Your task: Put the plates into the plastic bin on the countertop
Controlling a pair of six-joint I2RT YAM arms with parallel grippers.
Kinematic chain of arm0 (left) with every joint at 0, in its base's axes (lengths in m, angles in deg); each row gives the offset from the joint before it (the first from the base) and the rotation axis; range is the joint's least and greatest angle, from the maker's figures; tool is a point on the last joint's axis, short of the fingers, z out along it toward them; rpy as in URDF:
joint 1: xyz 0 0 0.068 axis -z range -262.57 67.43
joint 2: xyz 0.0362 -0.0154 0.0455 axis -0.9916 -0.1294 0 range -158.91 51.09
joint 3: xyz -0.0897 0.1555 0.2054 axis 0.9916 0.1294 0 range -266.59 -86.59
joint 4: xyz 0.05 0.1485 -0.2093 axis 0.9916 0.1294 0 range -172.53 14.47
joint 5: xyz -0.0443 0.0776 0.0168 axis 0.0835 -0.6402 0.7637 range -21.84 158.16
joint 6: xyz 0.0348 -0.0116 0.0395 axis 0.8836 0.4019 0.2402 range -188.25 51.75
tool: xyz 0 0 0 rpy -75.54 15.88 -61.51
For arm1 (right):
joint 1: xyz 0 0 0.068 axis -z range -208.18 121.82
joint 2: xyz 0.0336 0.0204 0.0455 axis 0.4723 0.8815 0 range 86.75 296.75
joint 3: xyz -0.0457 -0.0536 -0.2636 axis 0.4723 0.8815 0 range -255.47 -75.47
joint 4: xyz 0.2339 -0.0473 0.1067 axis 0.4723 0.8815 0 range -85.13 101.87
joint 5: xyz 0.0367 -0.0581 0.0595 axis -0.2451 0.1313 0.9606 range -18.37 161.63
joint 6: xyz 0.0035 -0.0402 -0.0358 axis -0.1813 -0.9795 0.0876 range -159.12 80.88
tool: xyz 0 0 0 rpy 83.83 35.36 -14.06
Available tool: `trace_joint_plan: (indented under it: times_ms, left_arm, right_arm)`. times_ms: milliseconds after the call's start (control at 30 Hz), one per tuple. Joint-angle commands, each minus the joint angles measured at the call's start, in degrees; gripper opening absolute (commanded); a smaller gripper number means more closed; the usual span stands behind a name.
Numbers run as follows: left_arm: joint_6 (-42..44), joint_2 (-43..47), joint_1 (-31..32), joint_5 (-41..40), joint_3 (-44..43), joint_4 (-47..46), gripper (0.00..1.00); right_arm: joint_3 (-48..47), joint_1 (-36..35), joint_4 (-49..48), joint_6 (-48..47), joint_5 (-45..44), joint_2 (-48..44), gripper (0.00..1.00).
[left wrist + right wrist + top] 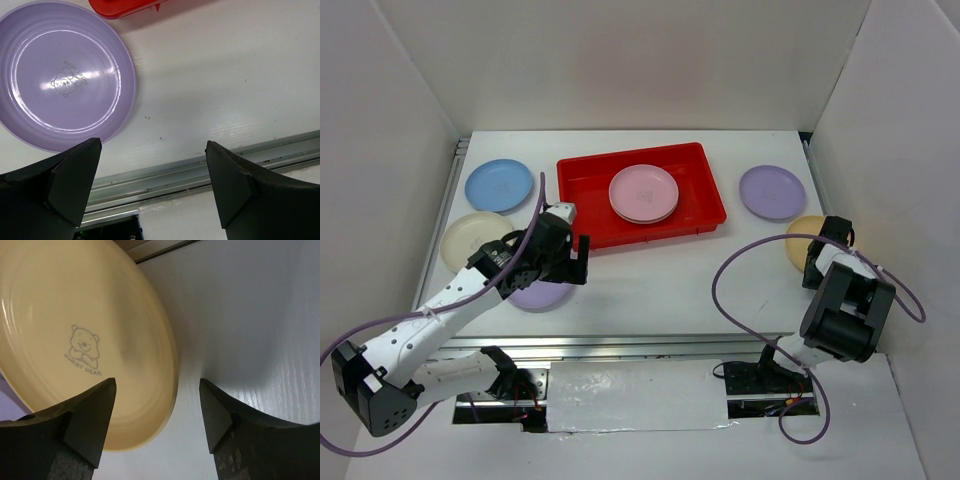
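Note:
The red plastic bin [586, 196] lies at the middle back of the white countertop [660, 285] and holds a stack of pink plates [643, 192]. My left gripper [565, 268] [152, 144] hangs open and empty just right of a purple plate [535, 297] [65, 75]; a corner of the bin [125, 7] shows above it. My right gripper [820, 252] [157, 381] is open, and its jaws straddle the rim of a yellow plate [802, 238] [85, 335] without touching it. Loose blue [499, 185], cream [470, 240] and second purple [772, 192] plates lie around the bin.
White walls close in the left, back and right sides; the right gripper works close to the right wall [260, 315]. A metal rail [650, 345] [200, 170] runs along the near edge. A purple cable [740, 265] loops over the surface beside the right arm.

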Motion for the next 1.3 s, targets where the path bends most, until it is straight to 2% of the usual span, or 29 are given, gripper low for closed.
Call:
trace_joint_plan:
  times_ms: [0,100,133,300,400,500,567,600,667,767,967,1100,1267]
  left_arm:
    - [0.06,-0.55,0.39,-0.77,-0.5,-0.47,0.99]
    - [0.06,-0.21,0.39,-0.77,-0.23,-0.56,0.99]
    - [0.06,-0.12,0.3,-0.77,-0.23,-0.65,0.99]
    - [0.24,-0.38,0.39,-0.42,-0.41,-0.82,0.99]
    - [0.33,-0.29,0.39,-0.42,-0.41,-0.65,0.99]
    - [0.06,-0.03,0.39,-0.68,-0.32,-0.82,0.99]
    - [0.06,-0.03,0.39,-0.6,-0.23,-0.82,0.99]
    - [0.15,0.06,0.39,-0.6,-0.32,-0.82,0.99]
    - [0.06,-0.02,0.39,-0.6,-0.41,-0.82,0.99]
    - [0.06,-0.03,0.39,-0.77,-0.41,-0.56,0.99]
    - [-0.2,0.41,0.3,-1.04,-0.32,-0.47,0.99]
    - [-0.38,0.59,0.3,-1.74,-0.41,-0.38,0.99]
    - [-1.43,0.76,0.04,-4.11,-0.93,0.49,0.99]
  right_arm:
    - [-1.64,0.62,-0.63,-1.1,0.05,0.82,0.72]
    - [-1.46,0.71,-1.5,-1.8,0.31,0.74,0.64]
    - [-1.37,0.8,-1.59,-2.32,0.57,0.65,0.58]
    - [-0.85,1.41,-2.56,-3.47,1.98,0.65,0.38]
    - [-0.06,1.5,-3.09,-3.99,2.42,-0.05,0.34]
    - [0.65,1.5,-3.44,-5.13,2.86,-1.11,0.25]
    - [1.35,1.5,-3.09,-5.58,2.77,-2.42,0.23]
    - [1.79,1.5,-3.09,-6.01,2.77,-3.47,0.09]
    - [2.84,1.5,-2.74,-6.37,2.95,-4.53,0.05]
    - [3.9,1.5,-1.42,-6.63,3.3,-7.08,0.0]
    - [6.18,1.5,0.52,-7.6,5.58,-12.7,0.0]
    - [7.07,0.54,1.31,-8.83,7.25,-20.94,0.0]
    - [4.96,-9.02,-0.44,-14.25,6.63,-29.84,0.0]
